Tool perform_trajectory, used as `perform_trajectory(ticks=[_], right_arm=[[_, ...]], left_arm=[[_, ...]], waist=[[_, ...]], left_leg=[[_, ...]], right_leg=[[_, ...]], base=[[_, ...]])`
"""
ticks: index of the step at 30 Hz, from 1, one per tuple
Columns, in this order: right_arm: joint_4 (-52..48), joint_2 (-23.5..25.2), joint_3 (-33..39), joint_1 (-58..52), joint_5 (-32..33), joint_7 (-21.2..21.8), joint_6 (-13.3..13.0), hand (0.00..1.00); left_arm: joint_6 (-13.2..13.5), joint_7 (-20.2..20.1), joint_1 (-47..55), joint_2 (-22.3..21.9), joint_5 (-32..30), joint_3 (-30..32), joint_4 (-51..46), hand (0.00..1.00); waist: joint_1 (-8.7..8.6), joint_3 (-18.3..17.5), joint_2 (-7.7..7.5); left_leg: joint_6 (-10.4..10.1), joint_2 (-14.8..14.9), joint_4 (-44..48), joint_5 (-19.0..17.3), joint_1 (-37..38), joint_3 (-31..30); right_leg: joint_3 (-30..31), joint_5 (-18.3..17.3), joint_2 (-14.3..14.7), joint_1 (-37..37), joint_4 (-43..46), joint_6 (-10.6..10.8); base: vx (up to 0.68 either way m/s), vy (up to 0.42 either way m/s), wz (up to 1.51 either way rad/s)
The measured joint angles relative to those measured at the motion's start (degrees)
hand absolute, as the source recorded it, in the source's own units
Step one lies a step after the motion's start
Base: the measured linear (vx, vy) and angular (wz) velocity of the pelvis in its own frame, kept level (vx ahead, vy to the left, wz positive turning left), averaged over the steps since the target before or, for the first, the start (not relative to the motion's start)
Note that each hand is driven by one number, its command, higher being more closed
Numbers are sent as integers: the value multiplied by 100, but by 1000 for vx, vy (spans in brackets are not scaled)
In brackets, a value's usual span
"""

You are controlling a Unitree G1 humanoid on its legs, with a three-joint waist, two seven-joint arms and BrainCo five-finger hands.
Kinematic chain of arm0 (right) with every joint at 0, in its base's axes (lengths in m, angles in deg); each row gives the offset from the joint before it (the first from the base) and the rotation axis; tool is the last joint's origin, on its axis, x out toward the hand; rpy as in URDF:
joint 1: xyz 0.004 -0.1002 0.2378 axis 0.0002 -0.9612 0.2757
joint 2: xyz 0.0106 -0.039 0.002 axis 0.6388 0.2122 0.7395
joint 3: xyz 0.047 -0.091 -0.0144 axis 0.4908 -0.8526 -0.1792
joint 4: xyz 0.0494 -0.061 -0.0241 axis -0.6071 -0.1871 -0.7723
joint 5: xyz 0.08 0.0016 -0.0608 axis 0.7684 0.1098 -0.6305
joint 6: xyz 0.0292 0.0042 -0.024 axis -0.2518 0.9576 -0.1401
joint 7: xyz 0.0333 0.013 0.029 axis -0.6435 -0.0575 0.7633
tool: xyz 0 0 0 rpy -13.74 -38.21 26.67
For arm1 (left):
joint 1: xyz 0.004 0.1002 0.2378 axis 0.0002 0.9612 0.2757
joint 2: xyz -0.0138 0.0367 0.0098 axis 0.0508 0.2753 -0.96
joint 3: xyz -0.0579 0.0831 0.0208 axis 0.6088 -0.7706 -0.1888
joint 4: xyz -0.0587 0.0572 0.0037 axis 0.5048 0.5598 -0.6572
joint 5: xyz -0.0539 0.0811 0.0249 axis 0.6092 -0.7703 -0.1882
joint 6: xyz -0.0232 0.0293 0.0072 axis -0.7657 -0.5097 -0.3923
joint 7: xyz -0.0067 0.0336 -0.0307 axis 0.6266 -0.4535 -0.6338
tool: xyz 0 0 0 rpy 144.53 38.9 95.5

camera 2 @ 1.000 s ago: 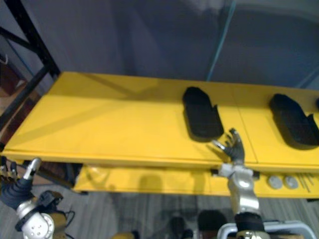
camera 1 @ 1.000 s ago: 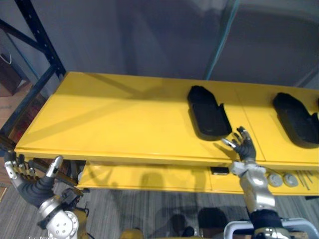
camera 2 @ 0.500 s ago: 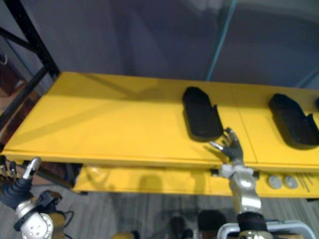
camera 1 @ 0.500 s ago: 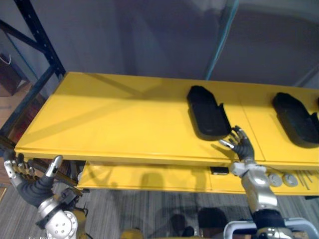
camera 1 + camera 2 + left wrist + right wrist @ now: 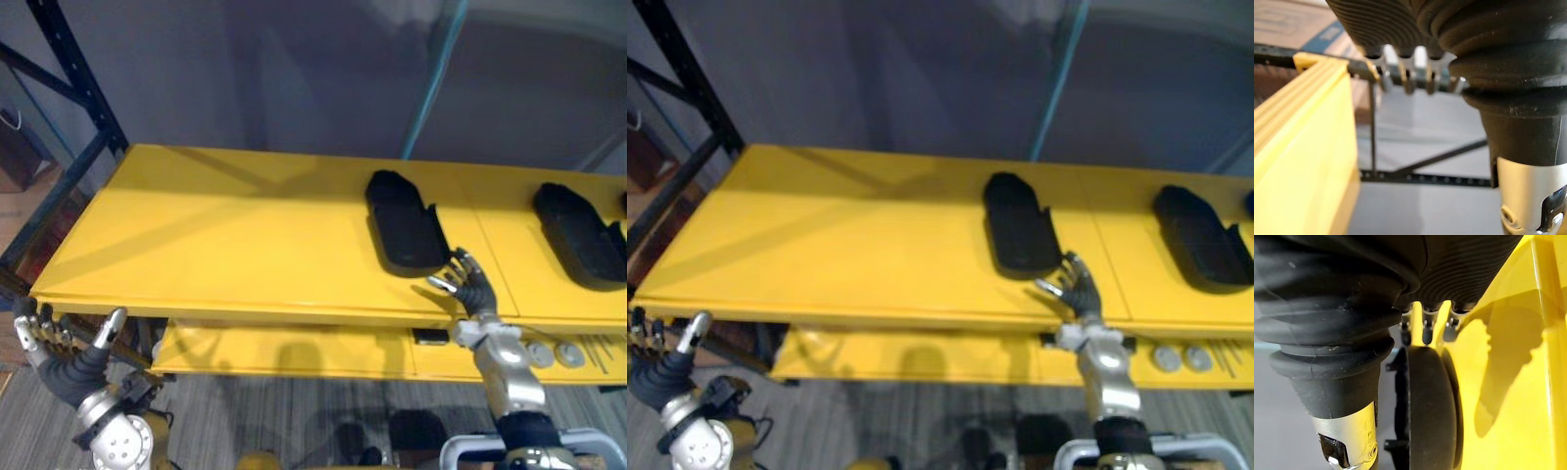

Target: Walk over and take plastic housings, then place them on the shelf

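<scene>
Yellow shelf (image 5: 225, 245), housing (image 5: 405, 227) just beside right fingers (image 5: 466, 273)

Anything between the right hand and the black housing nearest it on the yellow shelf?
Nothing visible. The right hand is at the near end of the black housing, with its fingers open and just beside the housing's edge. Bare yellow shelf lies around them. Contact can't be confirmed.

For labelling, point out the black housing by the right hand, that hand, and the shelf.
Black housing (image 5: 404, 223), left eye view, middle.
Right hand (image 5: 474, 292), left eye view, palm.
Shelf (image 5: 225, 235), left eye view, bare top.
</scene>
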Motion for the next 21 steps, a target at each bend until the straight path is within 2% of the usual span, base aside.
perform_trajectory(ticks=[2, 5, 9, 12, 21], right_arm=[[-166, 136, -19, -88, -52, -224, -8, 0], [-501, 301, 12, -252, -490, -717, -139, 0], [-928, 372, 171, -280, -705, -967, -240, 0], [-986, 373, 203, -274, -705, -942, -235, 0], [-825, 373, 50, -57, -695, -458, -158, 0]], left_arm=[[5, 3, 27, 1, -1, 4, 1, 0], [6, 4, 18, 2, -3, 8, 1, 0], [6, 8, -2, 2, -3, 6, 0, 0], [5, 8, -8, 2, -1, 7, 0, 0], [-3, -14, -10, 2, -2, 8, -4, 0]], waist=[[-6, -16, 29], [-30, -26, 45], [-47, -28, 59], [-46, -36, 72], [-24, -43, 90]], left_leg=[[-9, 20, 22, -32, 20, 84], [-23, 38, 33, -58, 28, 145], [-30, 60, 34, -76, 8, 227], [-34, 62, 37, -81, 5, 222], [-31, 29, 33, -80, -42, 109]], right_leg=[[79, 7, 1, 0, 0, 9], [174, 7, 6, -28, -1, 9], [218, 8, 19, -91, -1, 10], [215, 7, 24, -95, 0, 9], [160, 7, 0, -90, 0, 10]], base=[[-13, 47, -22], [-27, 30, -15], [-21, 17, -12], [12, 32, 2], [0, 29, 5]])
